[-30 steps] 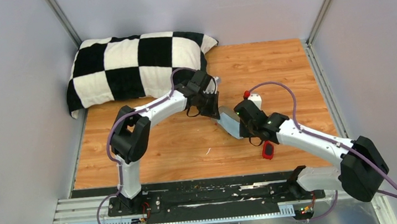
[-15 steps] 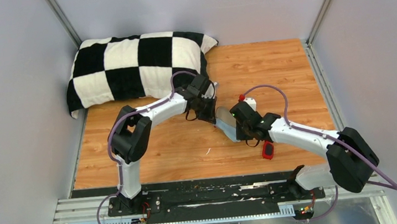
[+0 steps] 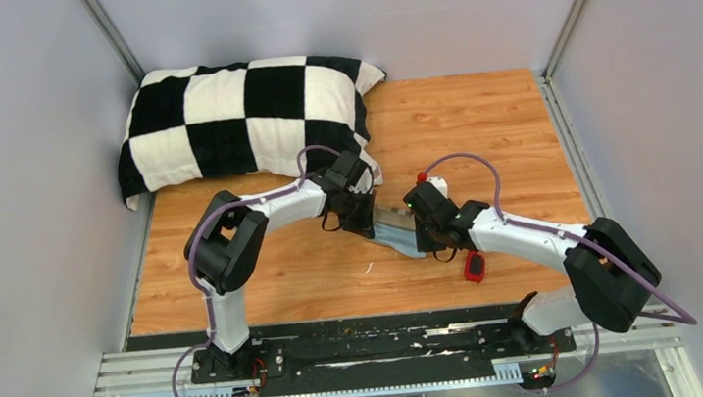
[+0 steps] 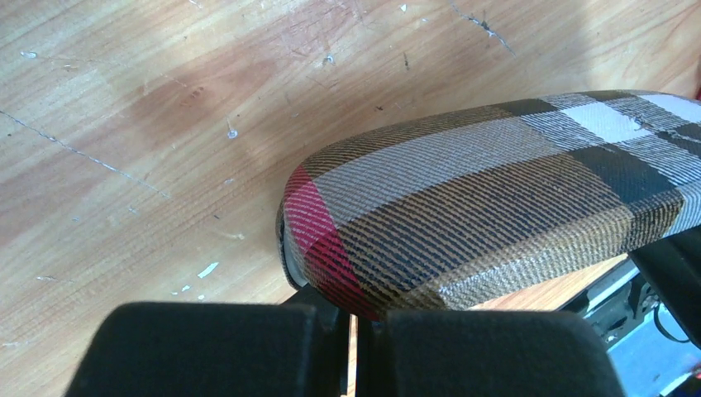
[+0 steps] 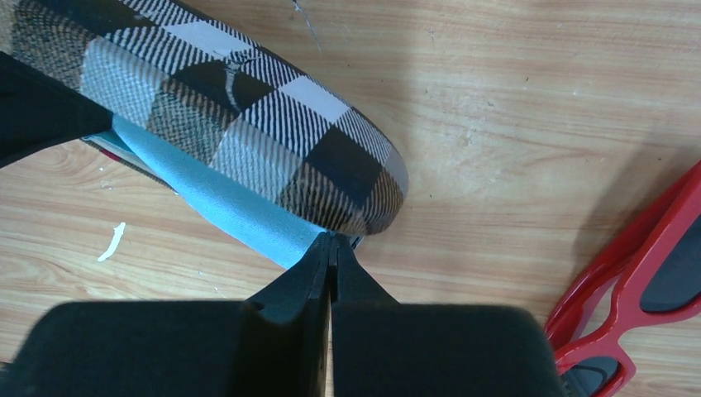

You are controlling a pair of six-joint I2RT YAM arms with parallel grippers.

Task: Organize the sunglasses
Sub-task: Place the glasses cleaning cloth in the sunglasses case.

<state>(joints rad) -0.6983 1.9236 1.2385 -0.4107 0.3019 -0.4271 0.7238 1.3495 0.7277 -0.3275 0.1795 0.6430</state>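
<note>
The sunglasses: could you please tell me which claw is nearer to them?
Right. The right claw is at the case end just beside the sunglasses; the left claw is at the case's opposite end, farther from them.

left arm (image 3: 283, 206), right arm (image 3: 529, 234): white links, black joints | cables (image 3: 466, 155): purple | fingers (image 5: 165, 347): matte black blocks
</note>
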